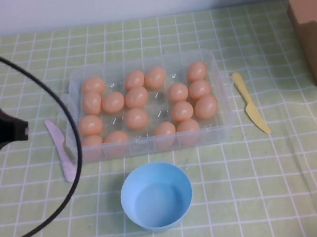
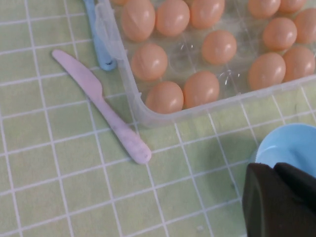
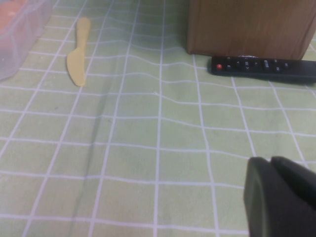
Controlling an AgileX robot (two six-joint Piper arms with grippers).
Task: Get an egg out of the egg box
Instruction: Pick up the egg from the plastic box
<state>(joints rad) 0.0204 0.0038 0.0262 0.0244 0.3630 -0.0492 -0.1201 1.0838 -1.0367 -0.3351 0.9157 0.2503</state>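
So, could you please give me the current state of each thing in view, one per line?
Egg box: lidless, nearly full of eggs.
Blue bowl: upright, empty.
Pink knife: flat, left of the box.
Yellow knife: flat, right of the box.
Left gripper: shut, empty, left of the box.
Right gripper: shut, empty, over the cloth.

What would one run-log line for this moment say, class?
left gripper: shut, empty, left of egg box | right gripper: low over cloth near remote | eggs: all in box | bowl: empty
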